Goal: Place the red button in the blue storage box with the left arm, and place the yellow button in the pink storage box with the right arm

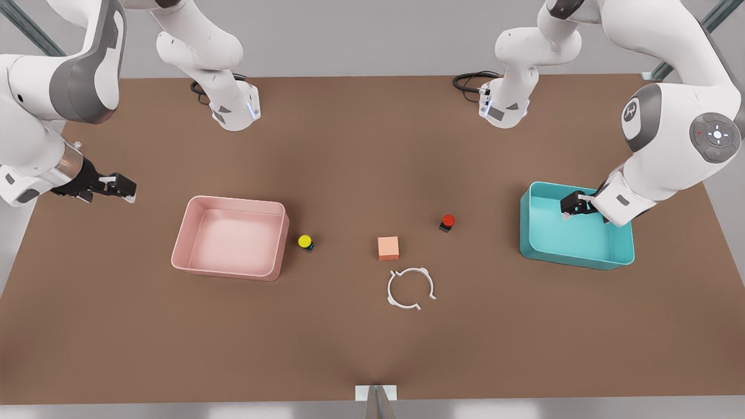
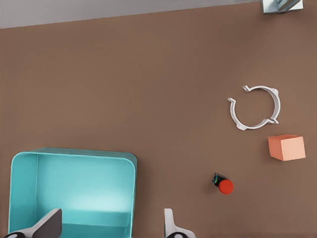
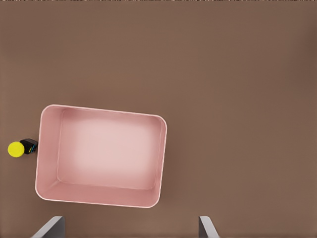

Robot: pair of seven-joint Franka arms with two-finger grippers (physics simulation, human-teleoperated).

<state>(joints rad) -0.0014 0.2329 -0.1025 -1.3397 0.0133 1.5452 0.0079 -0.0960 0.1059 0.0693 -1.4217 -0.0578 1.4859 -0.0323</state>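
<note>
Brown table (image 1: pixel 361 145) has wide bare margins. Left gripper (image 1: pixel 573 205) hangs spread over the blue storage box (image 1: pixel 573 250); red button (image 1: pixel 447 222) sits well apart. Right gripper (image 1: pixel 119 187), fingers apart, is beyond the pink storage box (image 1: pixel 230 270); yellow button (image 1: pixel 305 242) lies just beside that box's far wall.

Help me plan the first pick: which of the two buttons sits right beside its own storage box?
The yellow button, close beside the pink storage box. The red button stands well apart from the blue storage box.

Red button (image 1: pixel 447 222) on table, well apart from empty teal box (image 1: pixel 605 259). Yellow button (image 1: pixel 305 241) just beside empty pink box (image 1: pixel 227 270). Both boxes upright.
</note>
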